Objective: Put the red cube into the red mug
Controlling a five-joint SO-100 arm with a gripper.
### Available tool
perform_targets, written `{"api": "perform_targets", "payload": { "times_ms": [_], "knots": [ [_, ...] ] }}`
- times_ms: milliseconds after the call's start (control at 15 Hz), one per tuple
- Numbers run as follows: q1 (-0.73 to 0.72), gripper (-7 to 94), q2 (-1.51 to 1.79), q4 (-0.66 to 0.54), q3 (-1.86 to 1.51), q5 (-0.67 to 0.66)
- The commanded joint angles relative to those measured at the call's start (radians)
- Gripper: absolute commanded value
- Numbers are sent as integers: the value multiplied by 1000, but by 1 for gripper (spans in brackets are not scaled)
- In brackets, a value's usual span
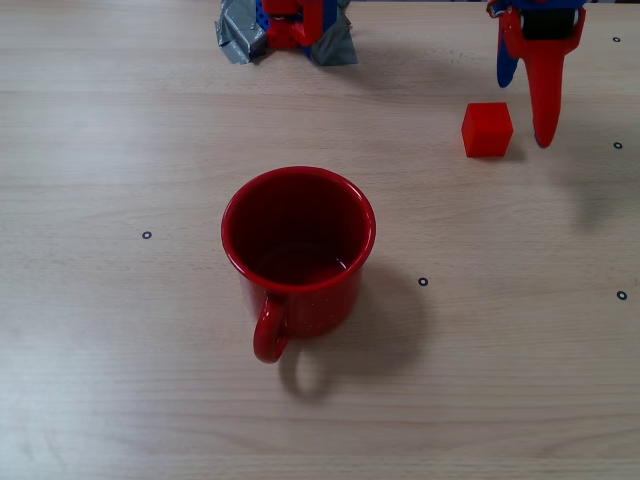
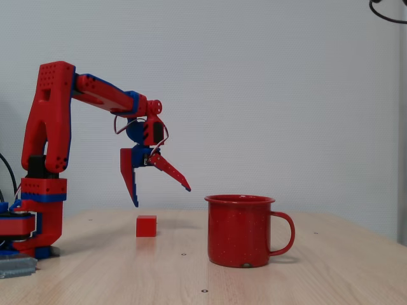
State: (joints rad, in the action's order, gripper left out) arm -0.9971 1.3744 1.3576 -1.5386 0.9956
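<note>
The table (image 1: 120, 380) was pale wood-grain laminate, smooth, with small black ring marks dotted over it. The mug (image 1: 298, 258) stood upright near the table's middle, a glossy red enamel-look cylinder with faint white speckles, a rolled rim, a dark red inside and a loop handle that pointed toward the near edge in a fixed view. The cube (image 1: 487, 129) was small, matte and bright red with crisp edges, and sat flat on the table toward the far right corner in that view, well apart from the mug. The arm (image 2: 51, 127) was red plastic with blue joints, its base at the far edge. The end effector (image 2: 162, 197) hung above the cube with its two tapered fingers spread wide, holding nothing and touching nothing; one finger tip pointed down just beside the cube.
</note>
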Motion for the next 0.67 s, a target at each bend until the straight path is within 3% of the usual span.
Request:
{"api": "perform_targets", "payload": {
  "times_ms": [0,600],
  "knots": [
    [-29,52,48,-5,-14,31],
    [-21,50,55,-132,-161,23]
  ]
}}
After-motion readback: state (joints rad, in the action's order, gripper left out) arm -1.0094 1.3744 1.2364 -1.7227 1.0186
